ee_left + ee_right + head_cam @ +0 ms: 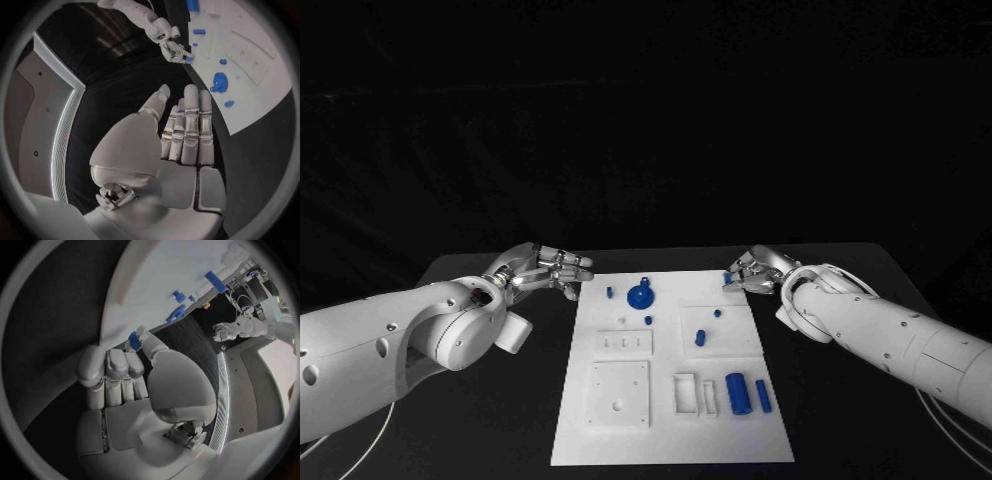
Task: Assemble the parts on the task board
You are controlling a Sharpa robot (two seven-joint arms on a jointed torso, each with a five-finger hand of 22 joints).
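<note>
White board (pixel 668 430) flat mid-table; blue gear (pixel 640 296) near its far edge, two blue cylinders (pixel 737 393) lying by the right edge.

- One white task board (pixel 668 420)
- Two silver hands: left hand (pixel 548 268), right hand (pixel 754 270)
- One blue gear-like disc (pixel 640 295)
- Two blue cylinders (pixel 738 393) lying flat

Pretty dark setup here: a matte black rectangular table (pixel 473 420) is sitting in front of a pitch-black backdrop (pixel 646 120) that's swallowing everything behind it. Off to the side, a grey wall panel (pixel 31 145) is showing a thin glowing white light strip (pixel 65 130) curving along its edge.
</note>
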